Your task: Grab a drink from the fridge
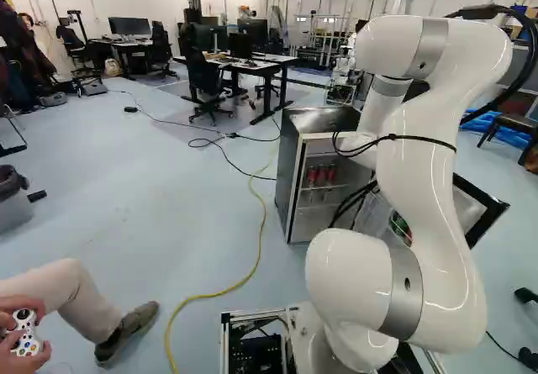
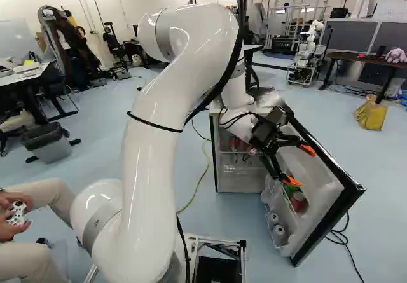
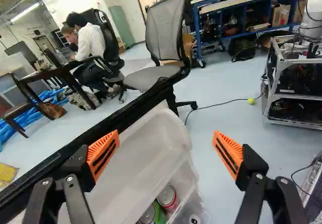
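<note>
1. Right base view: the drink cans nearest the gripper [image 2: 308, 168] stand in the bin [image 3: 183, 178] on the open door [image 2: 321, 200]; the red can [image 3: 167, 196] lies at about six o'clock from the fingertips, the white cans [image 2: 273, 218] nearer seven.
2. The gripper is spread wide, nothing between its pads, and the wrist view has the red can and the green can [image 3: 153, 215] below its line of reach.
3. Both those cans seem to stand on end, long axis roughly upright, while the fingers reach outward more than down; I judge the next move calls for dropping toward six o'clock and tipping the fingers over one lid.
4. The only arm to use is the white arm [image 1: 424, 155], already at the door.
5. One finger is over the door's inner face, the other over floor beyond the bin; the door side looks the tighter.
6. More red cans [image 1: 312, 175] sit inside the fridge [image 1: 288, 172], at about ten o'clock from the fingertips in the left-hand reach of the right base view.
</note>
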Tool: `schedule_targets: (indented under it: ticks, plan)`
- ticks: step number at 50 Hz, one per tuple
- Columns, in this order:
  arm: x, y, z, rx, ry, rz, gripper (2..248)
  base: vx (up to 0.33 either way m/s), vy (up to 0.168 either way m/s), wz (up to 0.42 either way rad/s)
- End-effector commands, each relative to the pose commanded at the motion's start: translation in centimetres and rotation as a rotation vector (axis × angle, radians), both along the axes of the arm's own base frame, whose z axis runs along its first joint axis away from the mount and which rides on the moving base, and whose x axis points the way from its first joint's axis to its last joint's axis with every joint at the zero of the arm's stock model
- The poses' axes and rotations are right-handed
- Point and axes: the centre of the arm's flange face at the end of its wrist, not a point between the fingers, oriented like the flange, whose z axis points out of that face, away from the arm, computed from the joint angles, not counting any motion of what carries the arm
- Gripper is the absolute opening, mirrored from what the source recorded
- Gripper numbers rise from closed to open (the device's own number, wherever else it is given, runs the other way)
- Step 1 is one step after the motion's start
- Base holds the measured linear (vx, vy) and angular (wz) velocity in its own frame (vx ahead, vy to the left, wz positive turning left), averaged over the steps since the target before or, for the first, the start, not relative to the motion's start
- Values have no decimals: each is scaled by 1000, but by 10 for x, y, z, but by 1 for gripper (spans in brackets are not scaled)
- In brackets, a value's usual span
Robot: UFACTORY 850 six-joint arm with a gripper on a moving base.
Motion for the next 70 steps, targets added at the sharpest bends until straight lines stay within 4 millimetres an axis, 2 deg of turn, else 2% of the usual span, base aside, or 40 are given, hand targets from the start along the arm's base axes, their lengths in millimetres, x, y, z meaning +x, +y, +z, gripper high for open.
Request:
schedule_targets:
  ticks: [55, 70]
  plan:
    - [-59, 84, 12, -23, 199, 659, 247, 0, 0, 0]
    - [-63, 103, 2, -14, 248, 839, 247, 0, 0, 0]
